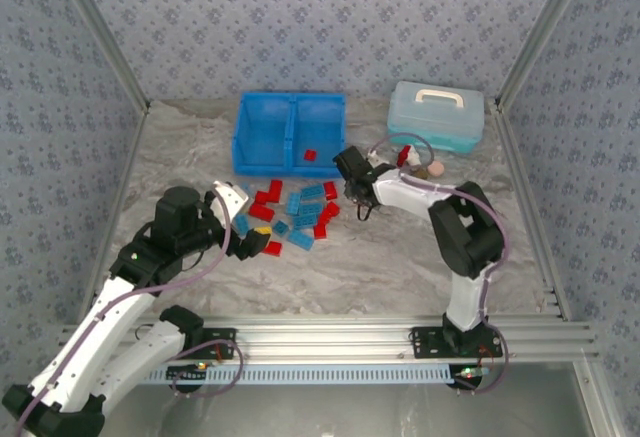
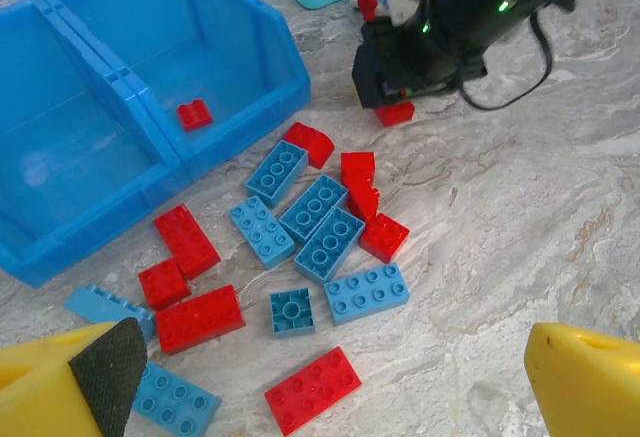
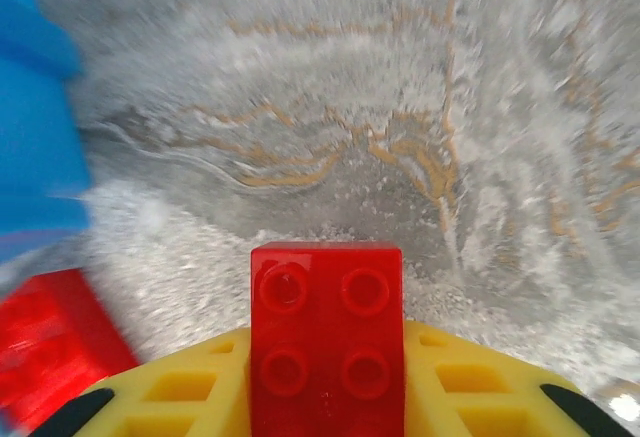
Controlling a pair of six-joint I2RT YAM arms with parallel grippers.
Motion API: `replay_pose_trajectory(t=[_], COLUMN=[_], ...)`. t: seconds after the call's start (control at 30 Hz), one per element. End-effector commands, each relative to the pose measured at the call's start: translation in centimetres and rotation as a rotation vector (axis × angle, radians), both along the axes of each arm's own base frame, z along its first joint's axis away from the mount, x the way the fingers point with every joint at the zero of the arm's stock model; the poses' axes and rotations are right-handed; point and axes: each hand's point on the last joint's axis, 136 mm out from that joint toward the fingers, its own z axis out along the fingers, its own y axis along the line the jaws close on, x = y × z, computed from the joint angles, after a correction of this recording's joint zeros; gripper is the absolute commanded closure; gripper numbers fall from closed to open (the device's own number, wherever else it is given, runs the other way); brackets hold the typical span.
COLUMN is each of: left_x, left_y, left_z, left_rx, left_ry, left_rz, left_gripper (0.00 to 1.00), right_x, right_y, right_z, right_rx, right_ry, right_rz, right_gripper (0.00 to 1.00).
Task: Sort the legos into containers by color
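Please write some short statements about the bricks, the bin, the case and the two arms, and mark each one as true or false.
1. One red brick lies in the bin. True.
2. The right fingers hold a blue brick. False: the held brick is red.
3. The left fingers stand open and empty. True.
4. The case stands left of the bin. False: in the top view it stands to the right.
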Motion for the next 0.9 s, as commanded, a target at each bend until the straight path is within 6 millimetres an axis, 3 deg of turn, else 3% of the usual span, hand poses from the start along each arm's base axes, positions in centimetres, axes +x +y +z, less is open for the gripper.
replay_pose_trajectory(t=[0.0,0.13,0.3,0.57,0.7,0.87], left_x=[0.0,0.1,0.2,0.3,0.3,0.3], left_y=[-0.2,-0.2,0.0,0.3,0.4,0.4], left_z=[0.8,0.9,0.7,0.8,0.9,1.0], left_rx=[-0.015,-0.017,-0.005,-0.001,0.000,-0.001], left_ry=[-0.026,-0.029,-0.030,-0.041,-0.046,-0.047], left_rz=[-0.007,-0.007,0.006,0.022,0.024,0.028], left_gripper=[0.01,0.01,0.01,0.01,0.01,0.01], right_x=[0.7,2.0,5.6,12.6,14.7,15.8], right_y=[0.5,4.3,8.3,12.4,12.7,13.6], right_z=[7.4,13.4,16.6,13.5,10.4,6.2], right_rx=[-0.006,-0.009,-0.058,-0.124,-0.137,-0.099], right_ry=[-0.163,-0.291,-0.371,-0.351,-0.306,-0.262], right_rz=[0.067,0.220,0.322,0.368,0.351,0.349], right_gripper=[0.66,0.65,0.65,0.65,0.65,0.65])
